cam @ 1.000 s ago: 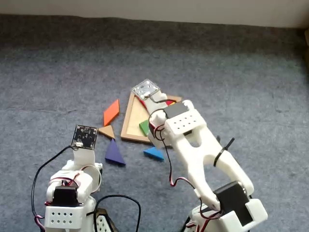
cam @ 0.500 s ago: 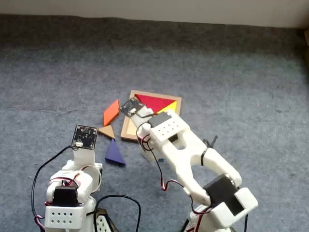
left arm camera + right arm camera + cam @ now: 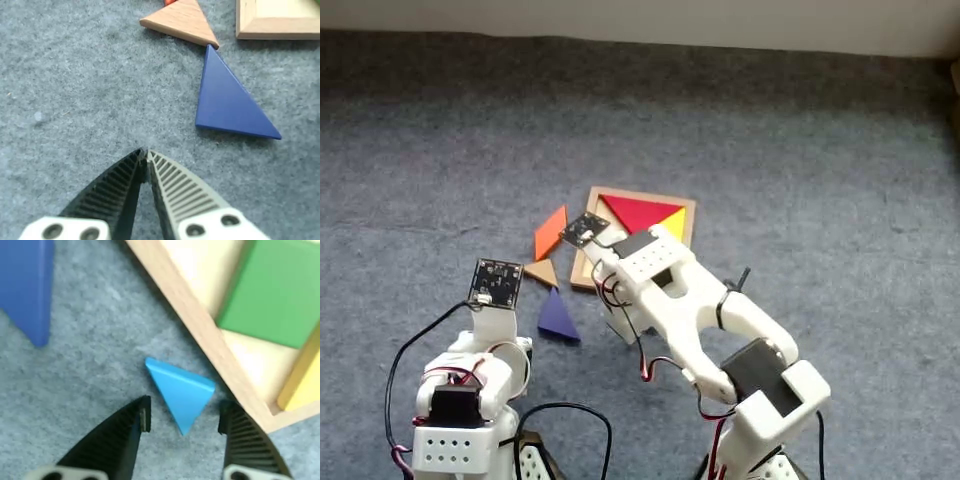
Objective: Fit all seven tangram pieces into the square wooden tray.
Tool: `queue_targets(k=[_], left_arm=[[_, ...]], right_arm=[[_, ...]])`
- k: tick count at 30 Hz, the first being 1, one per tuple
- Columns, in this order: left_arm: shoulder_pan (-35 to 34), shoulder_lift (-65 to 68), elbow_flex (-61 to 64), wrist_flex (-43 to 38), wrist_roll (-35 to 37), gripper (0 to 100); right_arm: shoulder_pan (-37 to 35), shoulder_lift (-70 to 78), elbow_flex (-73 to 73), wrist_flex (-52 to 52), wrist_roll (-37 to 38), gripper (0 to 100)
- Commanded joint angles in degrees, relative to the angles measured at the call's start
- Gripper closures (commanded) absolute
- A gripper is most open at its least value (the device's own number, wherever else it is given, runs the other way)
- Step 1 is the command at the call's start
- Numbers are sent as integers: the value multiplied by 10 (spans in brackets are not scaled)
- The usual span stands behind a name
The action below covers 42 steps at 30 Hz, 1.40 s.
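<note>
Beside the tray's (image 3: 645, 192) near right corner, the light blue triangle (image 3: 182, 390) lies flat on the grey table (image 3: 800, 140), just outside the wooden rim. The right gripper (image 3: 184, 415) hangs over it with its fingers (image 3: 120, 440) apart, one on each side of the piece, and neither visibly touches it. In the high view the right arm (image 3: 665, 285) stretches across the tray's near side and covers that part.

Inside the tray, the red triangle (image 3: 638, 213) sits along the far edge with the yellow piece (image 3: 672, 222) touching it. The green square (image 3: 272, 300) lies against the yellow piece in the right wrist view, with bare tray floor between it and the rim.

Left of the tray, three pieces rest on the table: the orange parallelogram (image 3: 550, 232), the wooden triangle (image 3: 542, 272) and the dark blue triangle (image 3: 557, 317). The wooden and dark blue ones nearly meet tip to tip. The left gripper (image 3: 146, 155) is just short of the dark blue triangle, its fingers (image 3: 175, 190) pressed together on nothing.
</note>
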Motion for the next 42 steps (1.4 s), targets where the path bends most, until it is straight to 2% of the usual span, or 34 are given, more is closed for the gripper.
queue_targets(k=[1, 14, 21, 28, 36, 42], left_arm=[[-7, -17, 11, 2, 4, 994], [-7, -17, 11, 2, 4, 994], [-7, -17, 11, 2, 4, 994], [-7, -17, 11, 2, 4, 994], [-7, -17, 11, 2, 4, 994], [-7, -17, 11, 2, 4, 994]], right_arm=[[-3, -7, -29, -14, 4, 752], [-14, -6, -55, -30, 5, 752], [-44, -4, -54, -35, 6, 754], [-44, -3, -51, -35, 33, 820], [-36, -3, -29, -22, 36, 817], [-25, -3, -29, -4, 37, 775]])
